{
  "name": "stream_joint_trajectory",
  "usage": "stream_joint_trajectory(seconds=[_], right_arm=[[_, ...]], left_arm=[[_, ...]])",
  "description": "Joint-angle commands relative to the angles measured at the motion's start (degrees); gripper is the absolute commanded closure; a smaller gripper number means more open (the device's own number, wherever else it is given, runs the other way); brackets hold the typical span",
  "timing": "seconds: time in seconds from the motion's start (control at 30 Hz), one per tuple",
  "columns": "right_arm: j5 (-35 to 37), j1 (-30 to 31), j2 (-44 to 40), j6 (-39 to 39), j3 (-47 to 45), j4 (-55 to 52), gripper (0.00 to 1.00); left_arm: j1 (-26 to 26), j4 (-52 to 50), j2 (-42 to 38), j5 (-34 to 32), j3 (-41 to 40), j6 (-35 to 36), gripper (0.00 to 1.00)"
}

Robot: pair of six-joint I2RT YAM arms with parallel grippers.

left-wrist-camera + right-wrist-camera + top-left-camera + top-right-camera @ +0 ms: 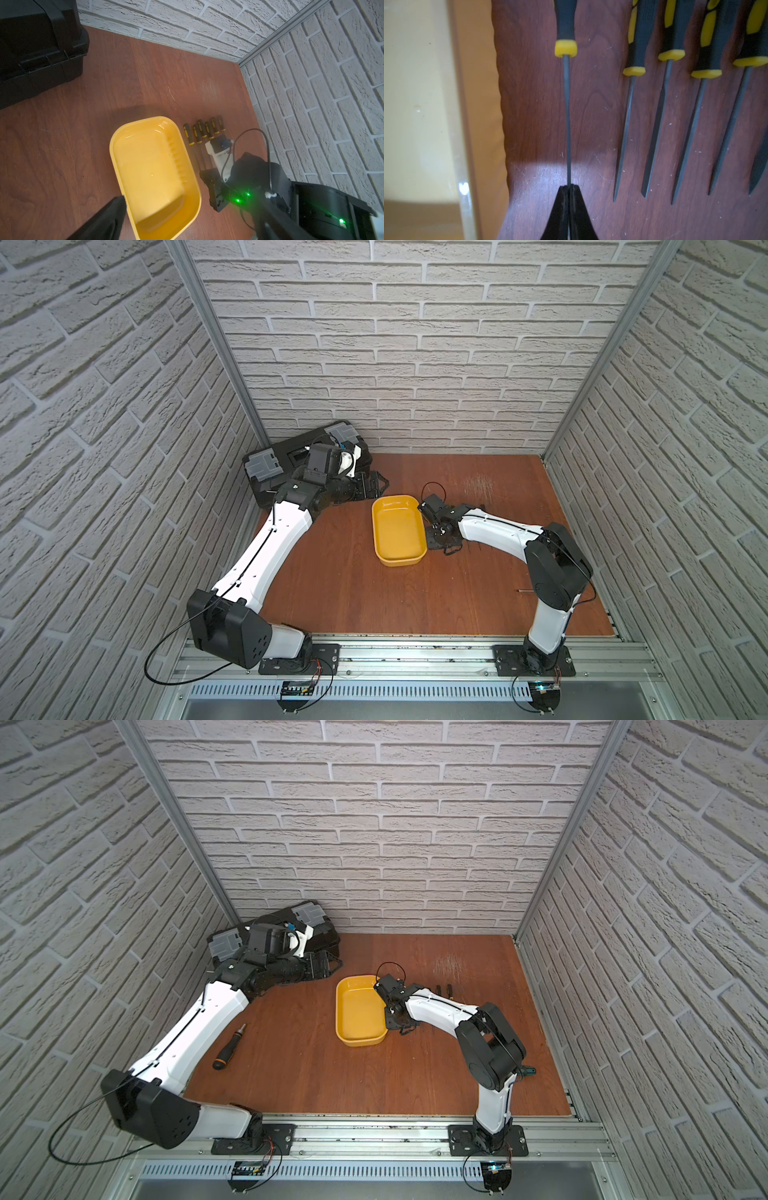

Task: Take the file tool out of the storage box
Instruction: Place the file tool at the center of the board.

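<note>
We judged the task nearly done: the file [566, 116] lay outside the empty box [149, 166] at its 3 o'clock, right gripper [569, 188] clamped on its tip, left gripper [376, 486] spread apart, only release remaining.

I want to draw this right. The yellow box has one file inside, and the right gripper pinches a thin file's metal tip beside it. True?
Not quite: the yellow storage box is empty, as the left wrist view shows. The rest stands: the right gripper pinches the metal tip of the thin file beside it.
</note>
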Motion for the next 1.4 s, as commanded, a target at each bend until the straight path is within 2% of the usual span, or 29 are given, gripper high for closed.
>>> stream_joint_trajectory(seconds=[0.0,1.0,1.37], right_arm=[[1.3,0.2,1.3,1.4,0.4,1.6,0.97],[0.9,-1.8,3.4,3.0,-3.8,5.0,0.97],[1.0,-1.8,2.4,2.1,-3.6,5.1,0.74]], left_arm=[[0.3,1.5,-1.4,1.0,-1.0,0.3,0.01],[0.3,2.0,-0.7,1.2,-1.3,-0.7,0.02],[0.3,1.7,-0.4,1.0,-1.2,-0.6,0.02]])
